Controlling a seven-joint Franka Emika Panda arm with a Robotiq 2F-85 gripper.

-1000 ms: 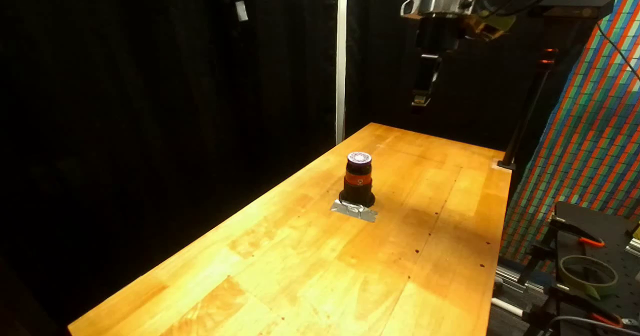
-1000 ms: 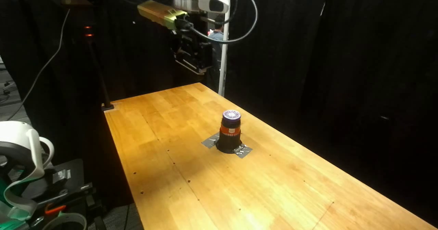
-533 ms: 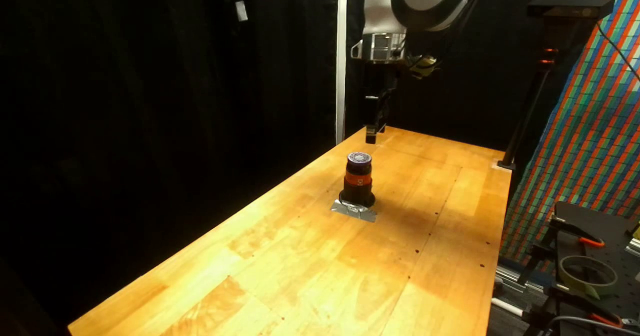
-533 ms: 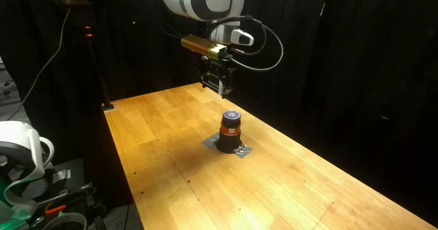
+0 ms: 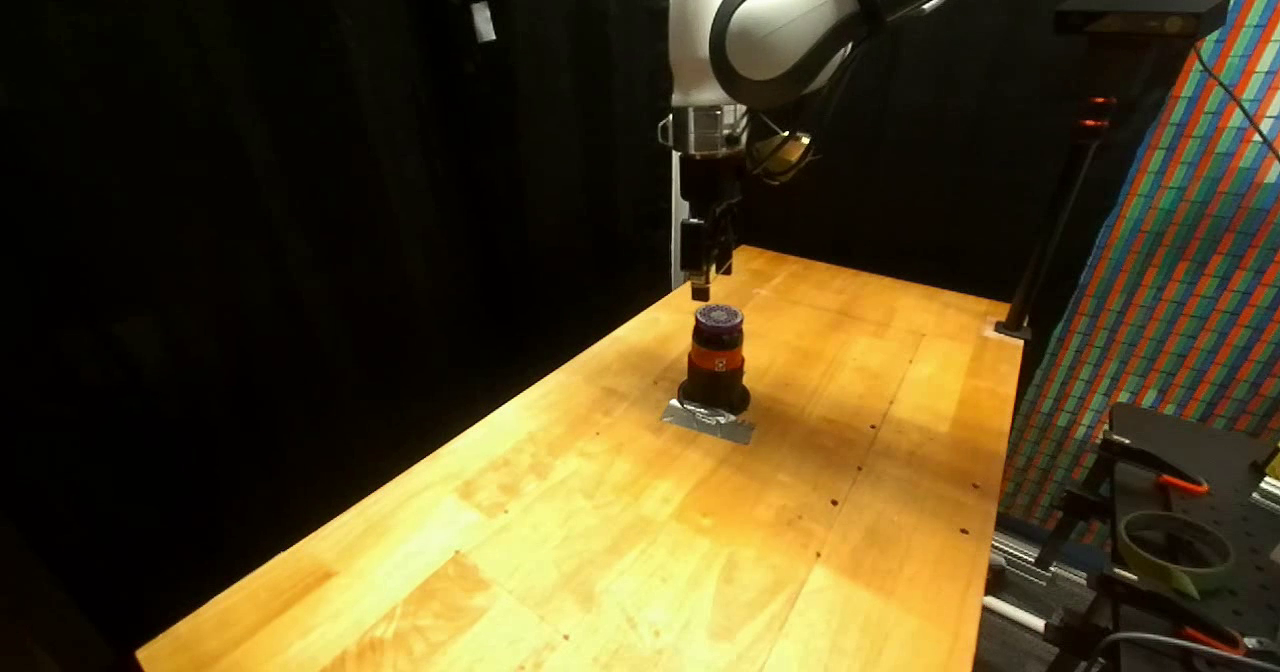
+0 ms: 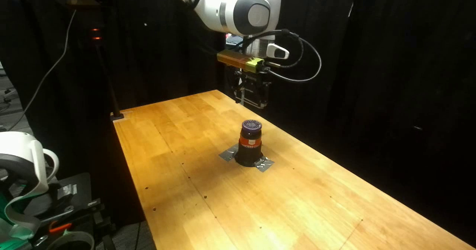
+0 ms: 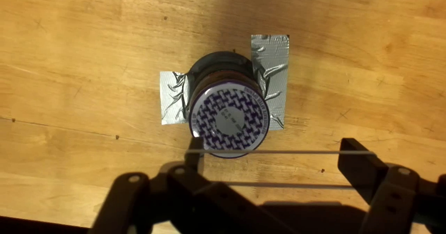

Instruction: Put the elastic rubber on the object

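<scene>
The object is an upright dark jar (image 5: 717, 357) with a red-orange band, also seen in an exterior view (image 6: 250, 142). Its purple-and-white patterned lid (image 7: 230, 119) shows in the wrist view. It stands in a black holder fixed with silver tape (image 7: 275, 56). My gripper (image 7: 271, 148) is open, with the elastic rubber (image 7: 296, 152) stretched in two strands between its fingers. In the wrist view the left finger and upper strand overlap the lid's lower edge. In both exterior views the gripper (image 5: 711, 282) (image 6: 251, 103) is above and behind the jar, apart from it.
The wooden table (image 5: 600, 532) has dark curtains behind its long edge. A camera stand (image 5: 1060, 202) rises at the table's far corner. A black side table (image 5: 1150, 442) carries a tape roll (image 5: 1190, 582). A white device (image 6: 18, 157) sits beside the table.
My gripper has come down and across from high at the back to just above and behind the jar, with the elastic between its fingers. The lid is now shaded. The jar has not moved.
</scene>
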